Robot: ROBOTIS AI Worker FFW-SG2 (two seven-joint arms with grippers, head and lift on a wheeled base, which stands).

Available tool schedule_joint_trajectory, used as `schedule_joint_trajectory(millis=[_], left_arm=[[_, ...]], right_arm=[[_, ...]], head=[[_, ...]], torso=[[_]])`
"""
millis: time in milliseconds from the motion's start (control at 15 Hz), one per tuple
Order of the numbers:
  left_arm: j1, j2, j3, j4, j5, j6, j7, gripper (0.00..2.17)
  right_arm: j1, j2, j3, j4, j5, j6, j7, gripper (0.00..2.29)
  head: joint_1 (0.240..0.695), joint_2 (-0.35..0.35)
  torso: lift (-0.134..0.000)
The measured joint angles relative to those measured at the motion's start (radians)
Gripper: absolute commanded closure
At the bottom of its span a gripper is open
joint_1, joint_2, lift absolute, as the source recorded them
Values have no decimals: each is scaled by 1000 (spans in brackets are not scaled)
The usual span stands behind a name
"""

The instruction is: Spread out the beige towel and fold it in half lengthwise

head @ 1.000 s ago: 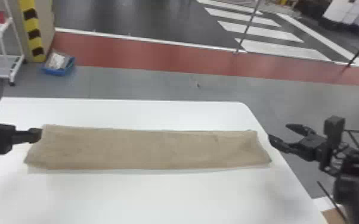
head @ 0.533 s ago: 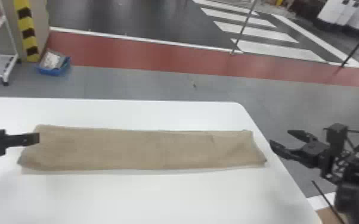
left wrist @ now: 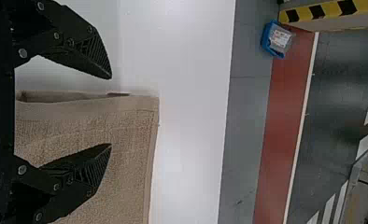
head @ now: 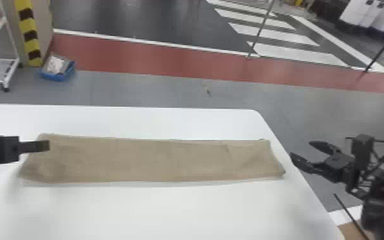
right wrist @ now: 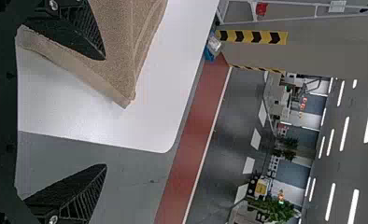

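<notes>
Beige towel [head: 156, 160] lies partly beneath spread left gripper [head: 47, 145], near spread right gripper [head: 301, 149]

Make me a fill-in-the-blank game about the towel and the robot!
The towel lies on a table coloured ____. The left pincer is ____, not shut. Of the towel's two ends, the right pincer is nearer the ____ one. The tub on the floor is coloured ____.

Missing words: white; open; right; blue.
</notes>
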Motion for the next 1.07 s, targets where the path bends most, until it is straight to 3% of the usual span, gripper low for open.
schedule_joint_trajectory(millis=[333, 400, 533, 600, 1000, 1067], left_arm=[[-43, 0, -10, 38, -2, 74, -23, 491], [-53, 0, -12, 50, -3, 93, -32, 616], [-65, 0, -16, 72, -5, 120, -40, 633], [-68, 0, -17, 79, -6, 125, -40, 819], [-77, 0, -20, 84, -12, 127, -40, 1011], [-77, 0, -20, 84, -13, 127, -41, 1339]], right_arm=[[-11, -1, 12, 0, 3, -1, -1, 66], [-12, -1, 15, 1, 3, -2, -4, 66], [-14, -1, 16, 3, 4, -4, -8, 66], [-14, 0, 17, 3, 5, -4, -9, 66], [-14, -2, 16, 5, 5, -14, -15, 66], [-14, -2, 16, 5, 6, -16, -15, 66]], head=[[695, -350], [695, -350], [695, -350], [695, -350], [695, -350], [695, -350]], torso=[[-124], [-124], [-124], [-124], [-124], [-124]])
